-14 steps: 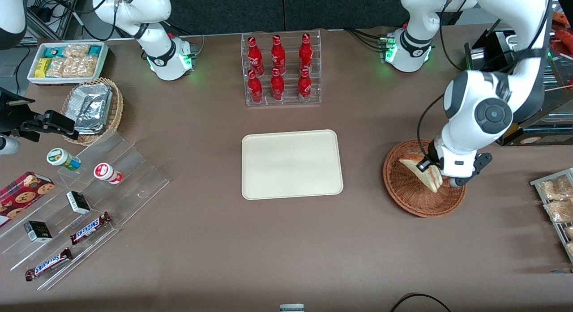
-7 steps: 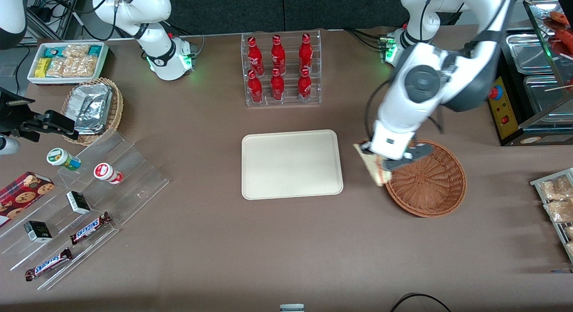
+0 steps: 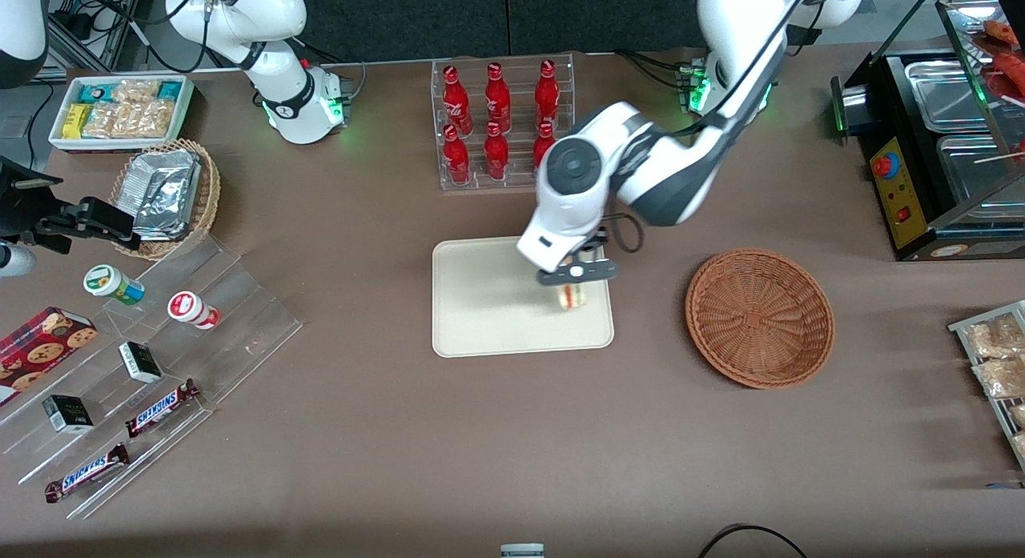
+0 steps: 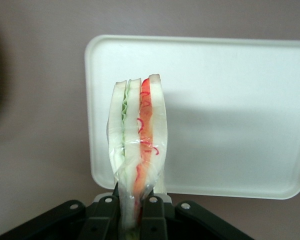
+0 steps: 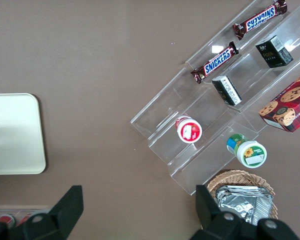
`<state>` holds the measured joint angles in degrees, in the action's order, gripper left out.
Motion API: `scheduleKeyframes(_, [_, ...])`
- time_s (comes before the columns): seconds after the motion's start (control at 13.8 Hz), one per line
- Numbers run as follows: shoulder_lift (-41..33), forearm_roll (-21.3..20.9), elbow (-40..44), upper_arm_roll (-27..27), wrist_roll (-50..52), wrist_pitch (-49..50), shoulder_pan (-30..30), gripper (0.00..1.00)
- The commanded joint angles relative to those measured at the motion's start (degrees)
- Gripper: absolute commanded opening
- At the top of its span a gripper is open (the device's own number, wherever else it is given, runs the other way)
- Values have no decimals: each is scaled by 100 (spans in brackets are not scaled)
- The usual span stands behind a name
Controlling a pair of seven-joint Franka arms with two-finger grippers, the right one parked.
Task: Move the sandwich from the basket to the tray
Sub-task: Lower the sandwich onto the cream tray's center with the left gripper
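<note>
Front view: I have the claw [image 3: 573, 274] over the tray [image 3: 480, 302], out toward the tray's 3 o'clock edge, pinching the sandwich [image 3: 572, 295], which hangs below it. The basket [image 3: 759, 318] sits well apart, farther toward 3 o'clock on the surface [image 3: 512, 430], and nothing lies in it now.

In the left wrist view the claw [image 4: 136, 202] has its fingers [image 4: 153, 204] pressed against the wrapped bread near 1 corner, so the sandwich [image 4: 137, 135] stands edge-on with its green and red-orange filling facing the camera. The tray [image 4: 230, 100] shows as a bare cream sheet under it, its rounded corner just beside the wedge. The sandwich's lower tip is not touching the tray but hanging well above it.

My reading: the carry from basket to tray is about done and I am at the set-down step. The pick is finished; what is left is the lowering, the release and the retreat.

The next move calls for a slow descent until the wedge meets the tray, then spreading the claw and lifting straight up. Since the grip sits near the tray's 3 o'clock rim, I would nudge toward 9 o'clock first so the wedge lands well inside the rim. Held by a corner, it will likely tip onto a flat face when released, so I want room for that fall.
</note>
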<state>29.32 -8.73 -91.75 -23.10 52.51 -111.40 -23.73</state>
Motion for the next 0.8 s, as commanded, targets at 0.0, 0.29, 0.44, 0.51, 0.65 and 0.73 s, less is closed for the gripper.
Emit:
scheduleKeyframes(0.0, [450, -287, 446, 51, 180, 13, -359, 0])
scheduleKeyframes(0.29, [855, -593, 526, 69, 426, -479, -650, 0])
scheduleKeyframes(0.44, [1013, -691, 526, 69, 532, -741, -659, 0])
scheduleKeyframes(0.51, [1066, -709, 517, 69, 593, -908, -668, 0])
scheduleKeyframes(0.65, [1172, -709, 517, 69, 620, -1015, -668, 0])
scheduleKeyframes(0.73, [1181, -726, 517, 69, 620, -1042, -668, 0])
